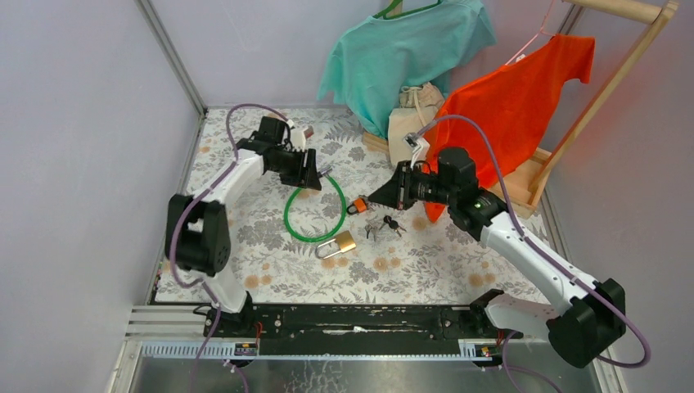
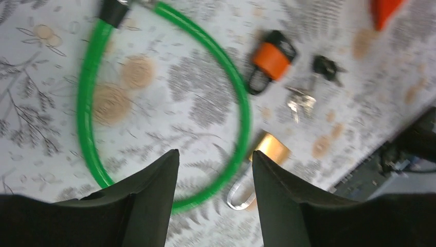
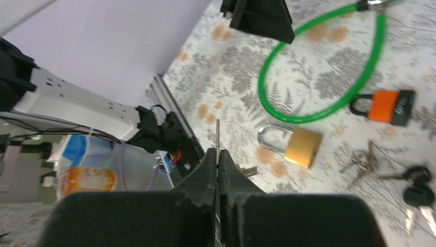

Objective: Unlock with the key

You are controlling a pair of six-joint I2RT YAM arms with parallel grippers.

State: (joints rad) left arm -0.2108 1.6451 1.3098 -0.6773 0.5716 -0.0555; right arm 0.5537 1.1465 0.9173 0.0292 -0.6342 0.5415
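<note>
Inspection, as viewed from my remote station.

1. The right hand is closed tight, with a thin metal blade standing up from between its fingertips. I take this to be the key, pinched at its head so the blade is free for insertion. The hand hangs above the desk, just beside the orange padlock.

2. The left hand is open and holds nothing. It hovers over the green cable lock, near the loop's joined end. In my judgement it is placed there to steady a lock while the key goes in.

3. Three locks lie on the desk: the cable lock in a loop, the orange padlock just outside that loop, and the brass padlock at the loop's near side. Both padlocks lie flat with their shackles closed. I cannot tell which lock this key fits.

4. The spare keys lie loose between the orange padlock and the right arm.

5. Risk: the grip on the key is narrow, so a misaligned entry could twist the blade in the fingers. No lock is braced yet.
</note>
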